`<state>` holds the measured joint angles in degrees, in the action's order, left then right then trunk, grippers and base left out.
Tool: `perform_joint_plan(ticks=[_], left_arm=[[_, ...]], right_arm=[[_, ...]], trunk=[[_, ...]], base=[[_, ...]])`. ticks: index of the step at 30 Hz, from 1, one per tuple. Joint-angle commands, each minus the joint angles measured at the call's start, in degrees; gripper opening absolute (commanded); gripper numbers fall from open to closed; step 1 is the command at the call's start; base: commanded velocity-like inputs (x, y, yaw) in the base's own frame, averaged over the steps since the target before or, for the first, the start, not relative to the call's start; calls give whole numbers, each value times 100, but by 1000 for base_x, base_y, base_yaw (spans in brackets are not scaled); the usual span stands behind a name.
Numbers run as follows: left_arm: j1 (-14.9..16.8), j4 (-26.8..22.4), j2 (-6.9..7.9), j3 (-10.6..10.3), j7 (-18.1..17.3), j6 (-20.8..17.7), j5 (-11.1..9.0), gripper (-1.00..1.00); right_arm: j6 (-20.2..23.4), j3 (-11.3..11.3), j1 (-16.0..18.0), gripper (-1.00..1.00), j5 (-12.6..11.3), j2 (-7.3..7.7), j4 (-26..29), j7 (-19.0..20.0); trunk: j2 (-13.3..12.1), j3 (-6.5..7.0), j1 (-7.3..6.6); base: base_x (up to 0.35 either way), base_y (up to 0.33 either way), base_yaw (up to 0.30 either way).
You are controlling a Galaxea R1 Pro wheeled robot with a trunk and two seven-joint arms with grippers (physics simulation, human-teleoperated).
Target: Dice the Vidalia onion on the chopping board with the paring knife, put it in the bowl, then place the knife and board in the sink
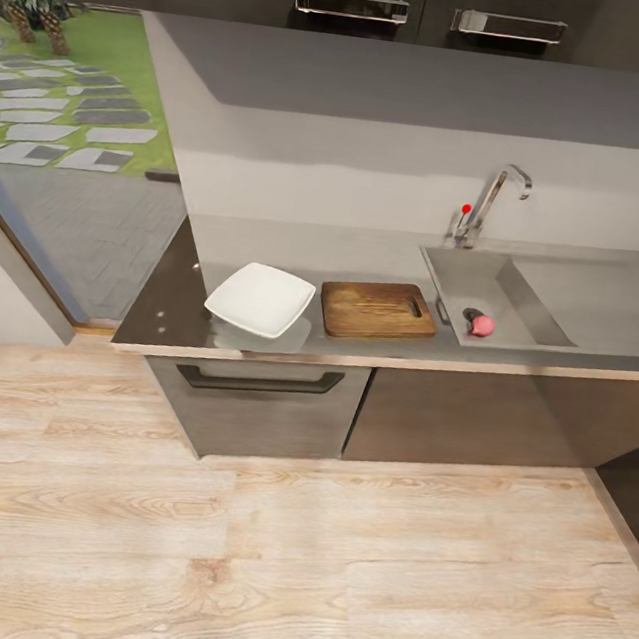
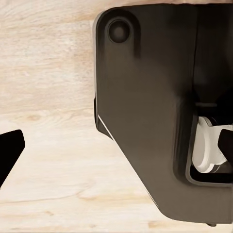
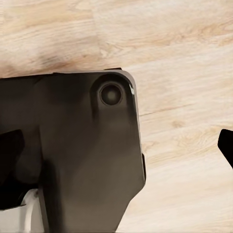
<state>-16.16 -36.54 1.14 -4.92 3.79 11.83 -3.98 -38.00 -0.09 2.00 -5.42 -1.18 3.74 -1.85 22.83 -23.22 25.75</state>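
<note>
Pale wood-grain floor [image 1: 278,556] | grainy rectangular chopping board [image 1: 376,310] | rounded-square bowl [image 1: 260,299]

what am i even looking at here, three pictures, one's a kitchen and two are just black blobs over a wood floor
They all come from one simulated robot on wheels with two arms. The kitchen picture is from a camera on its head, looking forward and down. The robot stands back from the countertop, so its arms are not over it.

On the countertop lie a white bowl and, beside it, a brown chopping board. Further along is the steel sink with its faucet; a small pinkish round thing, probably the onion, lies in the basin. I cannot make out a knife.

The other two pictures come from cameras near each arm's gripper. Both point down at the wood floor, and the big black shapes are parts of the robot's own body. Nothing is visibly held, and I cannot tell whether either gripper is open.
</note>
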Motion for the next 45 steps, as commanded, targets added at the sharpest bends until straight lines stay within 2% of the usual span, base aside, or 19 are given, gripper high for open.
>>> perform_joint_plan(ticks=[1,4,9,11,13,15,19,23,27,31,37,45], left_arm=[[-2,-6,9,-44,40,37,-42,100],[-2,17,9,-44,43,121,-43,100],[3,-74,-19,-44,46,140,-42,100],[4,-302,-23,-44,51,141,-42,100],[6,-488,-25,-44,58,136,-42,100],[24,-791,-34,-44,101,126,-34,100],[88,-931,-80,-44,302,128,-15,100],[125,-940,-64,-44,409,133,-12,100],[137,-797,56,-44,441,144,-24,100],[139,-715,113,-44,451,146,-31,100],[139,-671,118,-44,456,144,-41,100],[139,-627,106,-44,458,144,-42,100]], right_arm=[[-21,3,2,100,-41,-15,-3,12],[-66,-13,2,100,-31,-41,69,10],[-36,0,2,100,30,-28,1208,-16],[59,0,2,100,44,-25,1668,-24],[167,0,2,100,48,-24,1906,-27],[368,2,2,100,93,-23,2486,-26],[550,4,2,100,294,-2,2947,-13],[581,1,2,100,346,19,3004,-6],[576,3,2,100,352,-10,2703,-3],[553,11,2,100,357,-39,2527,-7],[554,9,2,100,358,-40,2494,-13],[555,13,2,100,358,-40,2491,-17]], trunk=[[9,-7,3],[9,-7,3],[9,-7,3],[9,-7,3],[9,-7,3],[9,-7,3],[9,-7,3],[9,-7,3],[9,7,3],[9,39,3],[9,93,3],[9,167,3]], base=[[0,0,0],[0,0,0],[0,0,0],[0,0,0],[0,0,0],[0,0,0],[0,0,0],[0,0,0],[0,0,0],[0,0,0],[0,-48,3],[0,-267,61]])
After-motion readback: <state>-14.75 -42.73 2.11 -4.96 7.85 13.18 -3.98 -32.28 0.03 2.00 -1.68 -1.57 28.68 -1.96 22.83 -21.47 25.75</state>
